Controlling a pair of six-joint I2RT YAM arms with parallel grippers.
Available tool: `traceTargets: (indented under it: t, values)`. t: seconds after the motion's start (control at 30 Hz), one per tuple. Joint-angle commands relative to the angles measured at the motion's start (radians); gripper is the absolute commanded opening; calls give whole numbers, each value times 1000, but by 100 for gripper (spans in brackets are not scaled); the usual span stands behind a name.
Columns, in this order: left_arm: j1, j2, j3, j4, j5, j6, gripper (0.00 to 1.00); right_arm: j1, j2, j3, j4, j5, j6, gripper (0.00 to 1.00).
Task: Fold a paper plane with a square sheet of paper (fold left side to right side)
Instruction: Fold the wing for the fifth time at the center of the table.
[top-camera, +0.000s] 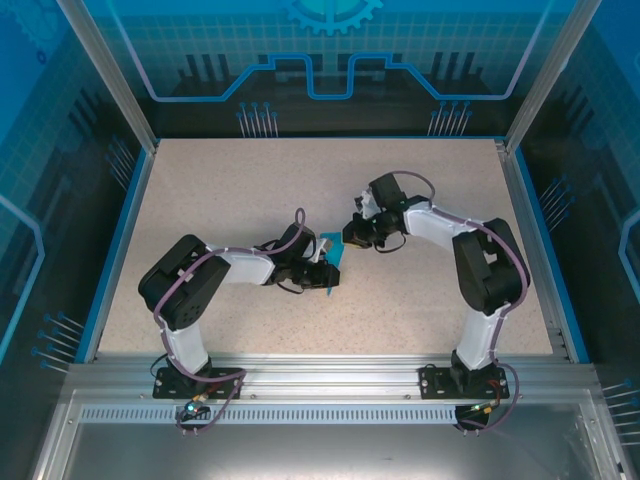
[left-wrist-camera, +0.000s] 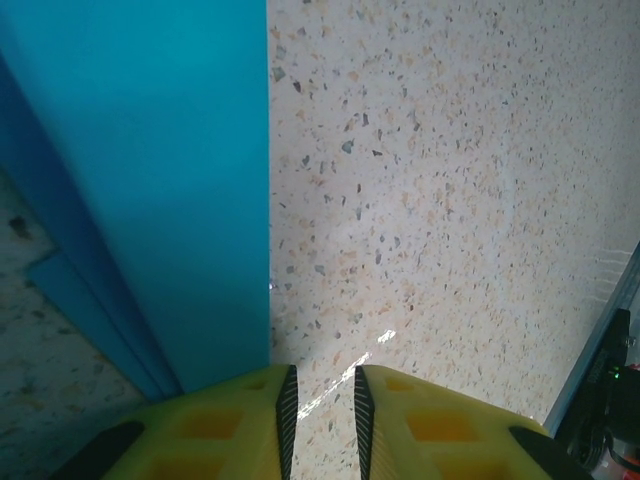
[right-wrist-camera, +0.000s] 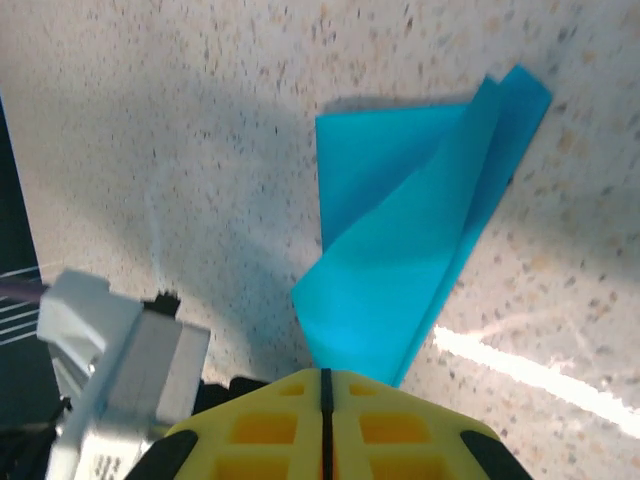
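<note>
Paper (right-wrist-camera: 400, 260) on table (right-wrist-camera: 200, 100), in closed right end effector (right-wrist-camera: 325, 375); left end effector (left-wrist-camera: 323, 372) ajar, empty.

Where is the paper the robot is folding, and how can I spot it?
Look at the speckled beige table, in the middle where the left arm and right arm nearly meet. The folded teal-blue paper lies between them. It is thin, plain and lighter than the dark blue border strip along the table's edge.

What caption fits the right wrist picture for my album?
Yellow right claw, shut, pinches the folded teal paper over the speckled table.
</note>
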Motion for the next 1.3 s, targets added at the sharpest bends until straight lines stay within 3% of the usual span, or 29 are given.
traceTargets:
  t: [0.0,0.5,0.9,1.27]
  values:
    - [-23,42,-35,-103,-35,-3,26,18,9,-54,34,-55,13,8]
    - [-23,42,-30,-113,-41,-4,25,73,139,4,68,-87,43,9]
    - [-23,50,-37,-117,-47,-1,24,69,239,134,-67,59,-34,10]
    - [-23,50,-47,-112,-48,0,24,46,283,159,-80,86,-47,10]
